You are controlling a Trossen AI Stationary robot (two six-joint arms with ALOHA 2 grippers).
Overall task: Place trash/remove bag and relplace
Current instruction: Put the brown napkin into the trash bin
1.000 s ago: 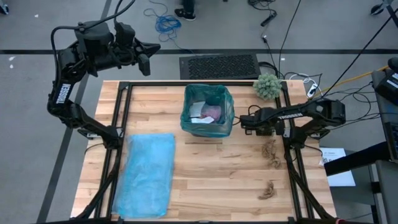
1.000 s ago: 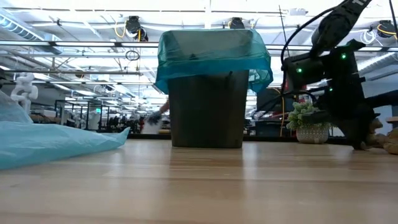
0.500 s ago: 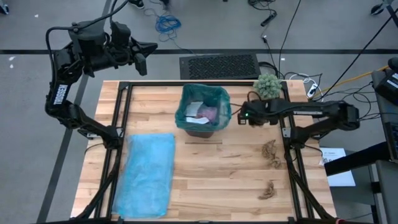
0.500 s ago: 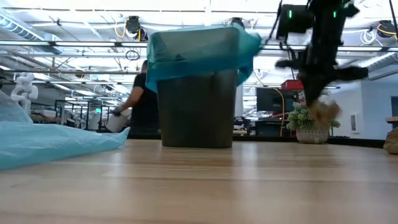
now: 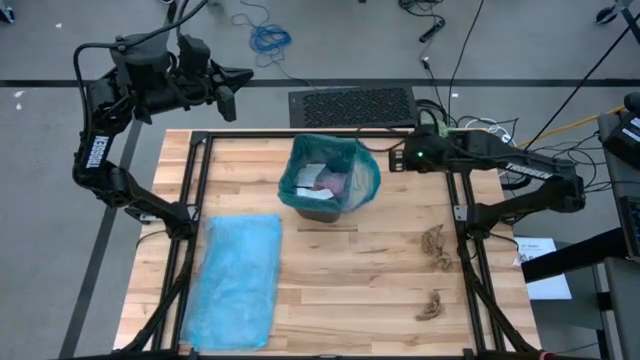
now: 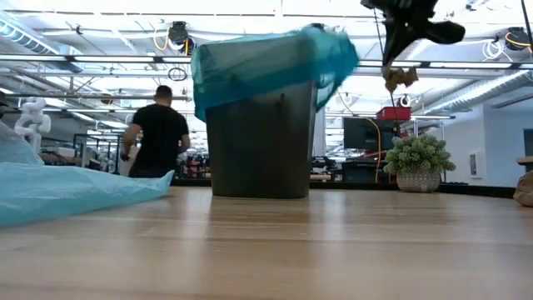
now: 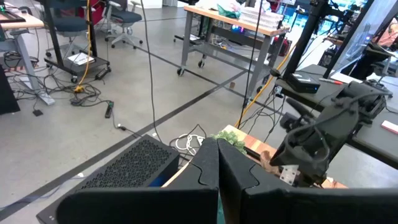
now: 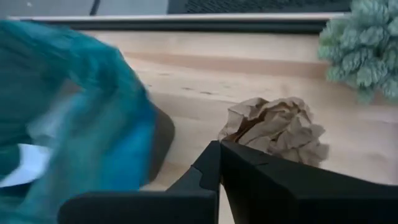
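Between right fingers (image 8: 219,152): brown wad (image 8: 277,129)

We see the left gripper (image 7: 217,180) with its jaws pressed together, holding nothing. Past it lies a dark perforated mat (image 7: 134,165) on the grey floor, with loose cables (image 7: 81,93) farther off. The other arm (image 7: 329,134) hangs nearby, and a green potted plant sits just behind our fingers.
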